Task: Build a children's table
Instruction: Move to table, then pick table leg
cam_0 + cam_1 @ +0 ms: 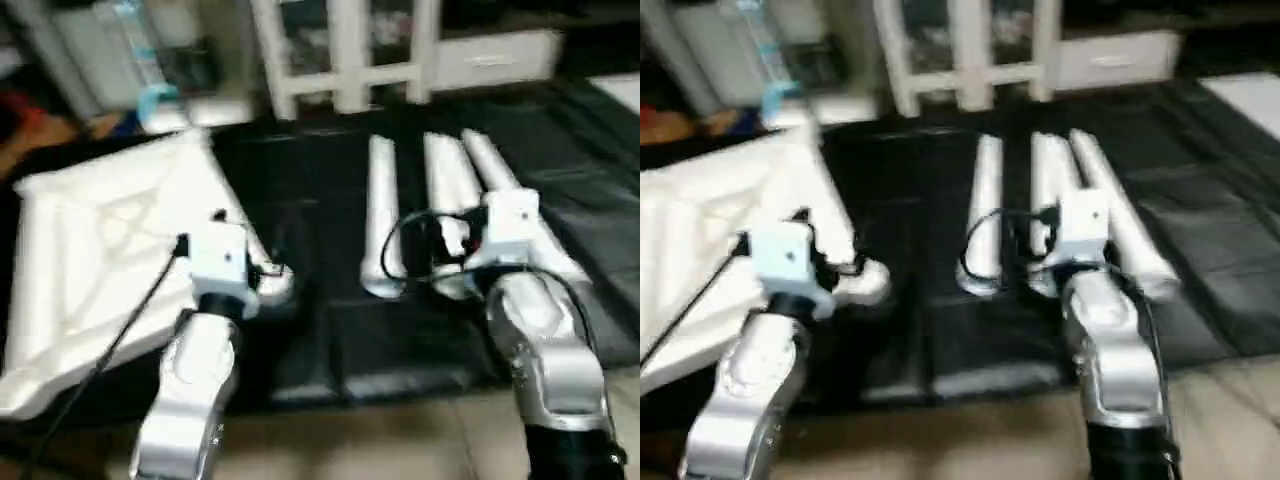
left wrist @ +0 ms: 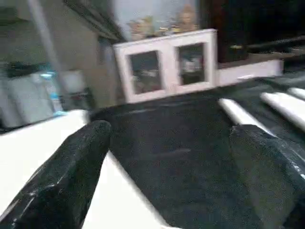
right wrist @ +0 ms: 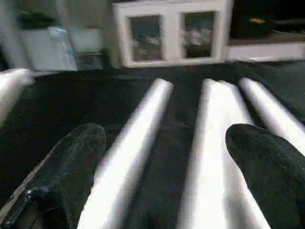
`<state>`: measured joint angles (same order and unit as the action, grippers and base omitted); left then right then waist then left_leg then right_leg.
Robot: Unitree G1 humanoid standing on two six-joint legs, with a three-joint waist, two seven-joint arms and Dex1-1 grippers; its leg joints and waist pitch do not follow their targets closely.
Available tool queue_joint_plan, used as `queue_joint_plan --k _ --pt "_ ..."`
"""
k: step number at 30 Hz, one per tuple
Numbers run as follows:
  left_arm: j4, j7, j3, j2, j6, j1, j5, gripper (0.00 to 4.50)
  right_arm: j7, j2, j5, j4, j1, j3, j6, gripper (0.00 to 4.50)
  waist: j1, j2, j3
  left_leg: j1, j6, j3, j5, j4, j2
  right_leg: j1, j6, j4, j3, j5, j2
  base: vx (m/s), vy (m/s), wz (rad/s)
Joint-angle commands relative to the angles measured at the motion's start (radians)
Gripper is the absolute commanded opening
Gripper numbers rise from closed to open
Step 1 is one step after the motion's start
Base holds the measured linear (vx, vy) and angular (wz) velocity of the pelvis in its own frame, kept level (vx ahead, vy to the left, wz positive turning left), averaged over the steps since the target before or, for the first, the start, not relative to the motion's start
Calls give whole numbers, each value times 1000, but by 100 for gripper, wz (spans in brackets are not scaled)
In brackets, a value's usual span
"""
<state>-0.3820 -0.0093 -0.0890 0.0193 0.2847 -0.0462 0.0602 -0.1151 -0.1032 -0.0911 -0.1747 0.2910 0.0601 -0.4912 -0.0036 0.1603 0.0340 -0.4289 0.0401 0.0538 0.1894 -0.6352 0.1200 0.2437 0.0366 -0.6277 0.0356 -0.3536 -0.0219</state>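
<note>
Your white tabletop lies ribbed side up at nine o'clock on the black mat. Four tapered white legs lie side by side at one o'clock. Left gripper and right gripper both gape wide, empty.

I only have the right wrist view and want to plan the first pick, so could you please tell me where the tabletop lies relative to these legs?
Observer: The tabletop lies underside up on the dark mat, to the left of the legs.
Operator: Where is the left gripper, please?
Observer: The left gripper hangs open over the tabletop's right edge.
Operator: Is the right gripper holding anything?
Observer: No, the right gripper is open above the legs.
</note>
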Motion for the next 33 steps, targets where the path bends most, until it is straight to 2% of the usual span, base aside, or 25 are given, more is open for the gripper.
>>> queue_joint_plan --k 1,2,3,4,5,6,7,8,9,10,11,13,14,15,17,18,19,21,24,25,26,27,30,32,33 --pt "-8 -14 18 12 -2 14 -12 442 -10 7 -15 -7 1 -32 -11 450 -4 14 -63 119 152 -49 -190 62 83 46 -74 -12 37 194 -8 -40 26 -18" --pt "-11 -19 16 14 -1 15 -12 442 -12 5 -15 -7 2 -34 -12 450 -30 -3 -55 146 407 -138 -337 59 179 130 -25 -110 4 -11 -39 104 36 -13" --pt "-15 -26 14 19 -4 16 -12 442 -12 8 -20 -6 3 -33 -18 450 -5 -12 -63 137 365 -119 -660 33 171 145 28 -98 -24 129 -62 104 36 -13" --pt "-19 -36 10 25 -4 17 -12 442 -11 10 -28 -6 7 -31 -33 450 3 -18 -66 130 325 -110 -833 28 166 144 54 -80 -37 221 -76 82 41 7" --pt "-23 -44 6 30 -4 18 -12 442 -11 7 -25 -5 12 -34 -45 450 22 -38 -67 106 232 -81 -984 27 125 136 71 -27 -58 383 -97 0 0 0" --pt "-25 -49 4 33 -6 19 -14 442 -8 5 -22 -4 16 -35 -55 450 38 -62 -60 59 139 -30 -748 -9 46 132 6 31 -74 517 -133 0 0 0" --pt "-28 -56 2 36 -8 21 -19 442 -2 3 -16 -1 22 -35 -70 450 45 -69 -58 25 99 -3 -518 -2 18 107 -13 29 -72 550 -147 0 0 0" --pt "-32 -70 -1 43 -9 23 -26 442 8 2 -10 4 34 -32 -100 450 60 -74 -67 13 41 6 -158 23 27 75 -11 29 -75 557 -162 0 0 0" --pt "-34 -76 -4 48 -9 24 -28 442 12 2 -7 6 39 -30 -115 450 59 -66 -55 25 -12 4 33 48 44 79 -38 38 -63 442 -145 0 0 0" --pt "-38 -90 -14 57 -9 26 -29 442 9 -1 -9 16 50 -25 -134 450 53 -63 -50 31 -32 1 97 62 52 79 -61 40 -53 359 -134 -65 -23 7" --pt "-40 -107 -27 67 0 28 -32 442 -2 -7 -14 32 63 -19 -155 450 43 -55 -39 40 -64 1 227 87 66 88 -114 47 -44 164 -116 -78 5 2" --pt "-40 -119 -34 72 10 27 -35 442 -8 -11 -19 44 72 -15 -165 450 29 -49 -29 49 -118 0 391 106 75 96 -152 56 -46 -44 -110 -78 15 0" --pt "-32 -143 -52 83 33 20 -37 442 -6 -15 -28 81 91 -2 -175 450 25 -57 -28 47 -130 1 434 110 73 98 -154 61 -49 -106 -114 -79 32 -4" --pt "-25 -164 -67 94 44 14 -34 442 2 -20 -32 113 109 6 -186 450 24 -55 -25 50 -143 5 463 109 69 110 -150 70 -52 -156 -117 -79 32 -4" --pt "-25 -227 -103 118 77 7 -51 442 -13 -43 -26 199 163 -9 -196 450 22 -56 -22 46 -161 4 496 112 65 111 -140 73 -51 -209 -120 -77 30 -4" --pt "-25 -227 -103 118 77 7 -51 442 -13 -43 -26 199 163 -9 -196 450 23 -57 -24 47 -165 6 498 112 66 114 -138 75 -51 -209 -122 -77 31 -5" --pt "-35 -259 -119 130 92 6 -71 442 -16 -41 -27 250 206 -5 -201 450 26 -51 -22 49 -168 9 496 113 68 118 -133 79 -53 -195 -123 -65 32 -3" --pt "-48 -314 -146 155 114 2 -97 442 7 -40 -10 338 269 -3 -245 450 19 -62 -25 33 -164 6 460 118 63 109 -148 70 -46 -158 -121 0 0 0" --pt "-49 -389 -189 205 125 -15 -104 442 23 -25 -23 457 352 28 -297 450 17 -64 -21 39 -167 15 483 118 64 123 -149 78 -47 -188 -124 0 0 0" --pt "-47 -405 -194 217 124 -24 -102 442 28 -19 -33 497 378 43 -312 450 16 -76 -24 39 -157 19 469 115 64 123 -156 78 -49 -186 -125 0 0 0" --pt "-45 -414 -196 223 124 -30 -100 442 31 -16 -38 524 395 51 -322 450 14 -74 -24 38 -144 23 449 114 64 123 -168 78 -49 -183 -129 0 0 0" --pt "-48 -428 -190 236 130 -44 -102 442 35 -13 -51 595 433 65 -340 450 12 -77 -24 30 -134 26 416 115 65 117 -173 77 -48 -162 -129 0 0 0" --pt "-54 -429 -170 249 144 -59 -103 442 56 -1 -78 717 493 100 -326 450 13 -77 -30 31 -119 34 353 110 66 118 -197 71 -44 -100 -128 0 0 0" --pt "-60 -430 -168 254 150 -62 -108 442 63 7 -94 761 515 124 -329 450 16 -73 -39 29 -87 40 266 106 67 112 -228 60 -40 12 -127 0 0 0" --pt "-73 -438 -170 262 158 -63 -117 442 76 17 -113 805 537 153 -334 450 18 -76 -42 28 -74 43 226 104 69 110 -235 56 -38 86 -121 0 0 0"
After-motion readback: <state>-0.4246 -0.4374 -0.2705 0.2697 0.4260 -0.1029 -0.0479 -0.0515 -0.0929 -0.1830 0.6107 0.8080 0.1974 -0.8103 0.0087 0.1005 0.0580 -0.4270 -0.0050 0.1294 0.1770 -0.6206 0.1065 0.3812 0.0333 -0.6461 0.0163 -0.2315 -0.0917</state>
